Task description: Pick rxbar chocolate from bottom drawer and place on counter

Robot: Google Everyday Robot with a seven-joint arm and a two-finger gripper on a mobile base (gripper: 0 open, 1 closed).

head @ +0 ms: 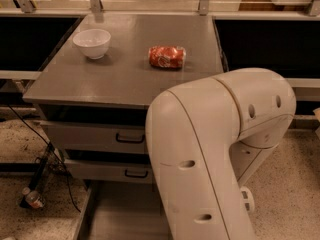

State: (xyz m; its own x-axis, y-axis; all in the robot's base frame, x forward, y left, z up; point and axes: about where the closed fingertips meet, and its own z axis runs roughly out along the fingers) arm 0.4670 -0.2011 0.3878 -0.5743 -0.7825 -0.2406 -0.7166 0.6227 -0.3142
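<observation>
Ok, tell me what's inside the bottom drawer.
The visible part of the bottom drawer shows only bare grey floor. The robot arm covers its right side, so the rxbar chocolate may lie hidden there. The gripper is out of view.

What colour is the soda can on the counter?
The soda can is red, camera view; end effector not in view.
</observation>
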